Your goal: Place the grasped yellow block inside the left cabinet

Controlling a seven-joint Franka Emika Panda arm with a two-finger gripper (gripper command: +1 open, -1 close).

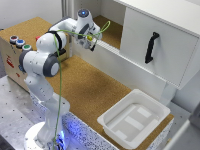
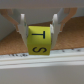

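Gripper (image 2: pixel 40 31) clenched on the yellow block (image 2: pixel 40 40), one finger (image 2: pixel 22 26) pressed to each side, fingers both visible in wrist view. Block faces show black letters "T" and "S". Behind it: blurred cork-brown strip and a white edge, hard to tell what part of what.

Exterior view: gripper (image 1: pixel 90 41) sits at the opening of the left cabinet (image 1: pixel 111 30), above its white front wall; block (image 1: pixel 89 37) is only a small yellow speck, mostly hidden by fingers. Green-yellow cable (image 1: pixel 60 95) runs down the arm. White door w/ black handle (image 1: pixel 151 47) at exterior view's right; white tray (image 1: pixel 134 118) on the cork table (image 1: pixel 85 90); cork box w/ coloured buttons (image 1: pixel 19 42) at exterior view's left, partly cut off.
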